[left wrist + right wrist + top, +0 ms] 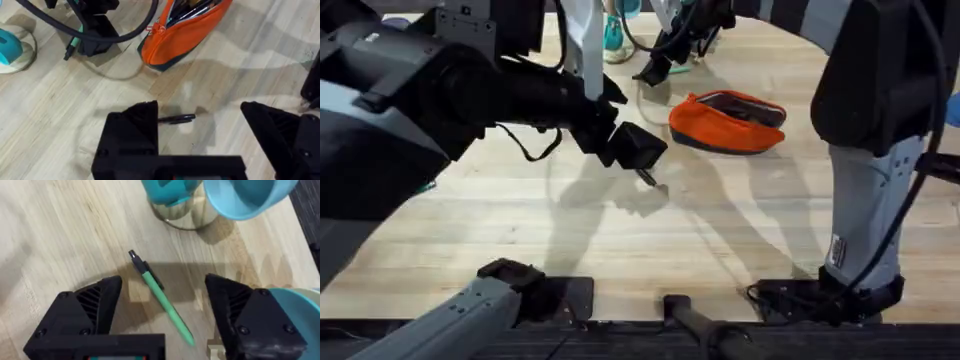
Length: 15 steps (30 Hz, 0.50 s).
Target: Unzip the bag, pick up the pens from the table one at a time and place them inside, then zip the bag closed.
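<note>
Right wrist: green pen (pixel 162 299) on table (pixel 60 235) btwn fingers of released right gripper (pixel 162 311).

A light wooden bench (pixel 470 230) with pale plank grain spreads across the scene, crossed by soft grey shadows. A teal round stand (pixel 172 195) sits on a pale disc base at its far side. A dark strip borders the bench's near edge.

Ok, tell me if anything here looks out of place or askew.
Nothing stands out. The orange bag lies unzipped on the table. The black pen and the green pen lie loose on the wood, each between an open hand's fingers.
</note>
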{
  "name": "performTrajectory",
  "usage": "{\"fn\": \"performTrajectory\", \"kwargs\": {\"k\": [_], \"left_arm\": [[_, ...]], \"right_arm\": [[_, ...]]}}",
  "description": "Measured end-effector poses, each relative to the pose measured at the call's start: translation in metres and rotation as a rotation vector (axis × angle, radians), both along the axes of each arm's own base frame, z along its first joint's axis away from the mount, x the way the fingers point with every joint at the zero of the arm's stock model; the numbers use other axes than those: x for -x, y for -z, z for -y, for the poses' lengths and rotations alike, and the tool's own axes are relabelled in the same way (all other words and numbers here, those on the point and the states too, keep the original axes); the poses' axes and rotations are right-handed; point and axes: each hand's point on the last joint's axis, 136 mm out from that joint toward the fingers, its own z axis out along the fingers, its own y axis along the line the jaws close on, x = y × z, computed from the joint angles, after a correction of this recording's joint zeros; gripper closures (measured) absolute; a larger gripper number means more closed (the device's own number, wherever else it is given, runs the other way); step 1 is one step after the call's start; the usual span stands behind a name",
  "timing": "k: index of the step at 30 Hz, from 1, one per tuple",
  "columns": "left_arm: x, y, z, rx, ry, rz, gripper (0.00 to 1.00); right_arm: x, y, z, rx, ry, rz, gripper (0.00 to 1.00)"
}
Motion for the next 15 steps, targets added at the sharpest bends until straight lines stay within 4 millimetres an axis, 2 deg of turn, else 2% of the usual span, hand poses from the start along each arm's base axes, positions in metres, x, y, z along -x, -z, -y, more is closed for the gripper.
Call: {"fn": "performTrajectory", "kwargs": {"k": [15], "left_arm": [[0.0000,0.0000,0.0000,0.000,0.000,0.000,0.006]], "right_arm": [[-0.0008,-0.0008,-0.0030,0.001,-0.012,0.014,0.004]]}}
